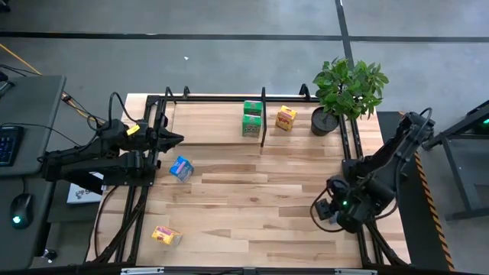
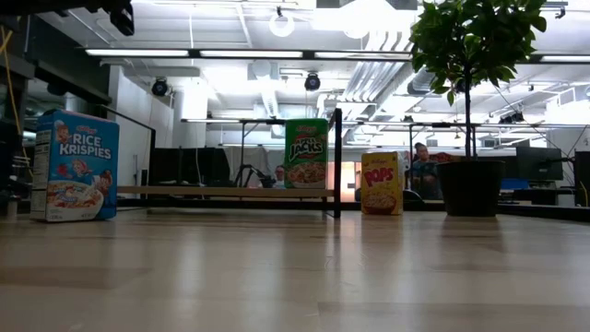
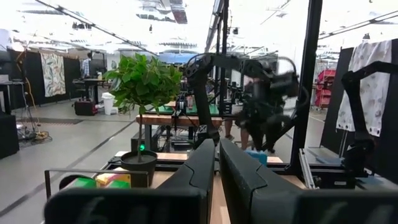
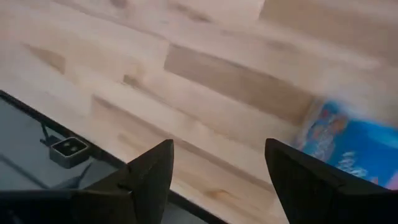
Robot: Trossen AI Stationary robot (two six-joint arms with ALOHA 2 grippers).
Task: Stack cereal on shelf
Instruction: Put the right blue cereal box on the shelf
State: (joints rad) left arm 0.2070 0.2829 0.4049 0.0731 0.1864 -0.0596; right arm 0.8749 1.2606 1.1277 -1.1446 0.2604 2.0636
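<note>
Standing on the shelf at the table's far edge: two green boxes just left of the black divider, one behind the other and touching. One yellow-orange box stands on the table just right of the divider. The low view shows the green front reading "Jacks" and the yellow one reading "Pops", both upright. A potted plant sits on the table, well right of the shelf.

Off the shelf, on the table: a blue box left of centre, upright, front reading "Rice Krispies"; a second yellow-orange box lying flat near the near-left corner. The same blue box shows in the right wrist view, across the wood from that gripper.

Left gripper hangs above the shelf's left end, fingers nearly together, holding nothing. Right gripper is well above the wood by the table's right edge, fingers spread wide, empty.
</note>
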